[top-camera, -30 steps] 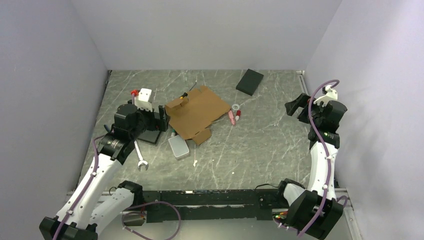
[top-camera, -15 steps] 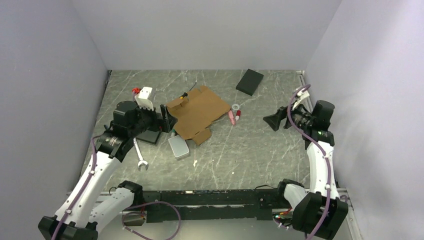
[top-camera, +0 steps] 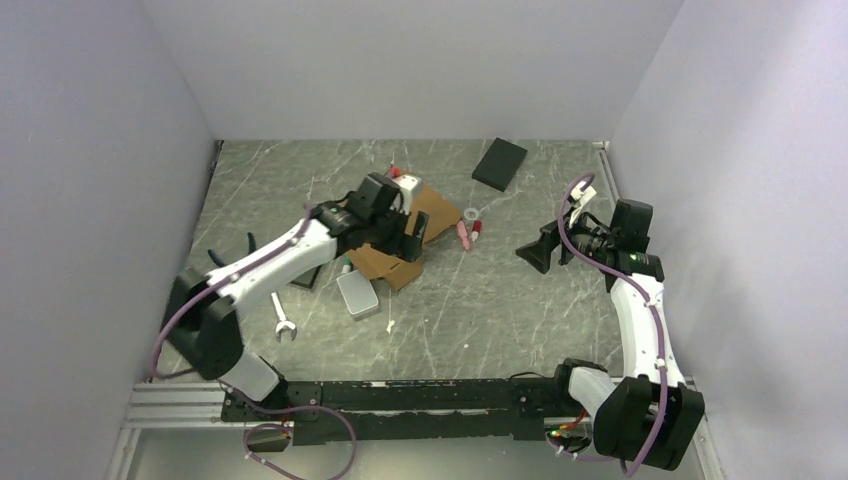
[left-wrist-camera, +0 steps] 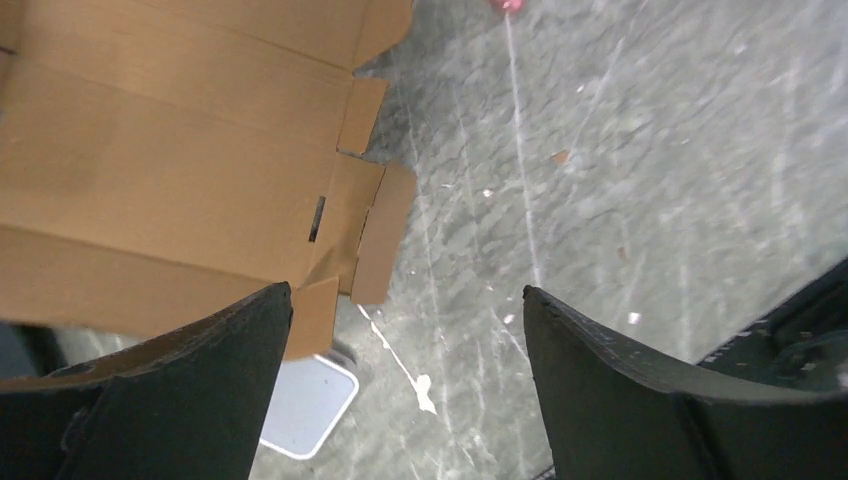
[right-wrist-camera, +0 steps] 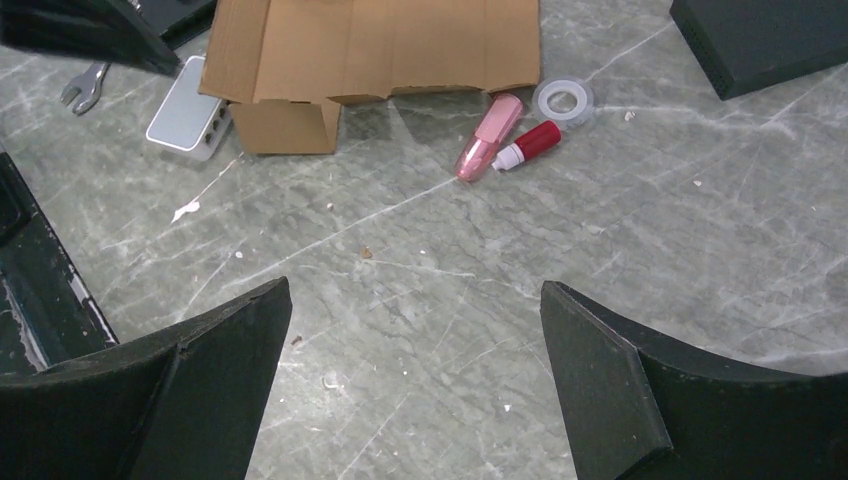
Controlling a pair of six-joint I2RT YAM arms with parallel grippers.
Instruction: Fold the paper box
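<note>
Evidently you poised the left gripper (left-wrist-camera: pixel 405 298), jaws wide and empty, over the flat paper box (left-wrist-camera: pixel 160 190) to catch a flap, the right gripper (right-wrist-camera: pixel 415 292) hanging apart, equally open.

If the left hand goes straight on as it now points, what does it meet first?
Probably the paper box. The open left hand points down at its tabbed corner, partly over cardboard, partly over the table. Depth is unclear, so the table beside the tab could come first.
</note>
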